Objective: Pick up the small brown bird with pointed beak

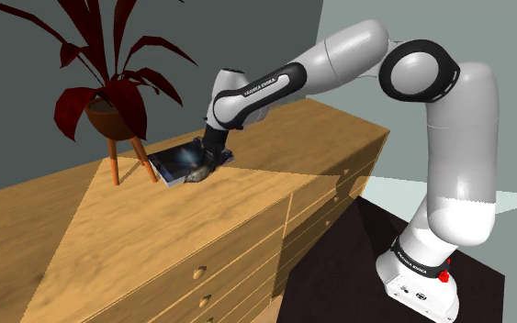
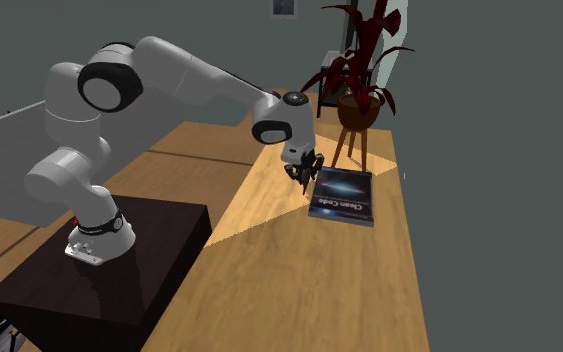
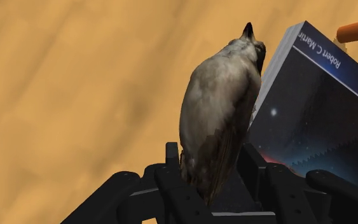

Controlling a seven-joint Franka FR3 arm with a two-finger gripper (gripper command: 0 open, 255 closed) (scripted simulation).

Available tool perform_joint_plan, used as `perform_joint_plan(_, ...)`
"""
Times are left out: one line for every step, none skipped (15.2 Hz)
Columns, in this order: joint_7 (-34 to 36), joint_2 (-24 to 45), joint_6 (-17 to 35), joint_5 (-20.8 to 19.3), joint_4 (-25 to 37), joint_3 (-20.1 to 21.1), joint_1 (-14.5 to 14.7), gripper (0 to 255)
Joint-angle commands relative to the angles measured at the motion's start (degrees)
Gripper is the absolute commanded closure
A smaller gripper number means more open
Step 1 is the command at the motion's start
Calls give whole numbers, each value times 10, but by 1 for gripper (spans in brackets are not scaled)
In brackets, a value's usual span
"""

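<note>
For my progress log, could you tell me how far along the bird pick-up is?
Done: the gripper is at the brown bird, beside the book. In hand: its fingers appear to clasp the bird's sides. Left: lifting it clear of the dresser top, which looks close below.

A long wooden dresser [image 1: 247, 220] takes up part of the room, its front lined with drawers with round knobs [image 1: 199, 272]. A bright wedge of light [image 1: 155, 211] crosses the dresser's top, and the wood on either side is dimmer. A dark grey wall [image 1: 247, 37] stands behind the dresser, with a paler wall [image 1: 486, 27] past its end. A potted red-leaved plant [image 1: 109, 83] on an orange-legged stand sits on the dresser. The floor [image 2: 9, 240] beside the dresser is wooden planks. A small framed picture [image 2: 284, 8] hangs above the dresser's far end.
</note>
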Motion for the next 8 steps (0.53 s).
perform_joint_plan(1, -8, -13, 0, 5, 0, -1, 255)
perform_joint_plan(2, -12, -20, 0, 8, 0, -2, 255)
perform_joint_plan(4, -16, -26, 1, 10, 1, -2, 255)
perform_joint_plan(5, -19, -32, 1, 13, 1, -2, 255)
perform_joint_plan(6, -23, -38, 1, 16, 1, -2, 255)
perform_joint_plan(7, -26, -45, 1, 19, 1, -3, 255)
perform_joint_plan(8, -30, -51, 1, 22, 1, -3, 255)
perform_joint_plan(9, -33, -57, 1, 25, 1, -3, 255)
